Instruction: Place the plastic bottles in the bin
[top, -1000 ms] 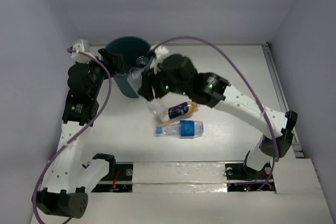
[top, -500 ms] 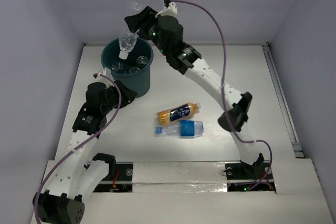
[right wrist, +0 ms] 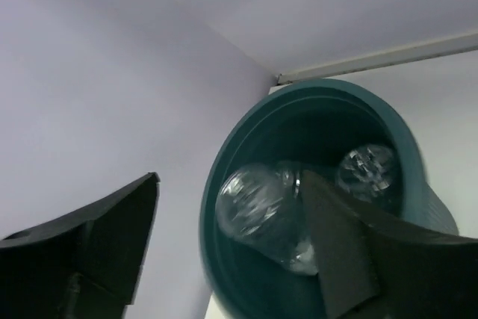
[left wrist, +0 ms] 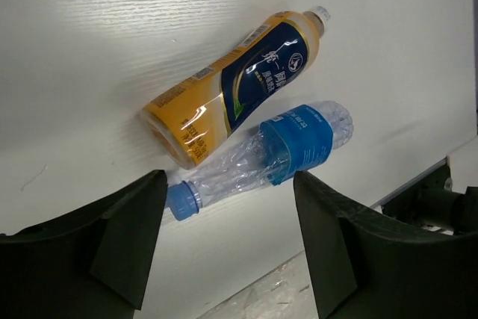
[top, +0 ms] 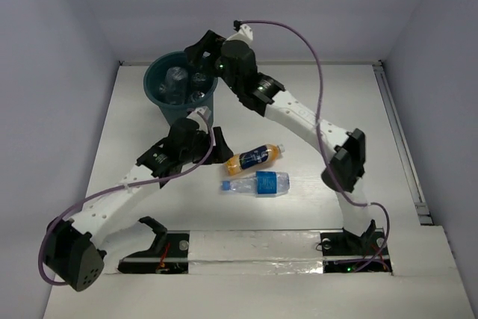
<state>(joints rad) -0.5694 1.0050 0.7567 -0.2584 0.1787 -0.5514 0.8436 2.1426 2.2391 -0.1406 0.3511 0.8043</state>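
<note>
The dark teal bin (top: 158, 101) stands at the back left with several clear bottles (top: 177, 78) inside. My right gripper (top: 199, 48) is open and empty above its far right rim; in the right wrist view (right wrist: 228, 184) it looks down at the bin (right wrist: 211, 259) and a clear bottle (right wrist: 261, 211) in it. An orange bottle (top: 255, 157) and a blue-label bottle (top: 258, 183) lie side by side at mid table. My left gripper (top: 221, 152) is open and empty just left of them. In the left wrist view (left wrist: 228, 233) the orange bottle (left wrist: 239, 84) and the blue-label bottle (left wrist: 280, 147) lie just ahead of the fingers.
Walls close in the table at the back and sides. The right arm (top: 299, 113) stretches diagonally over the table from front right to the bin. The table's front edge (left wrist: 418, 181) and mounting rail run close in front of the blue-label bottle.
My right gripper let go of the clear bottle, which now lies in the bin, and lowered slightly. My left arm swung right from beside the bin toward the two lying bottles.
</note>
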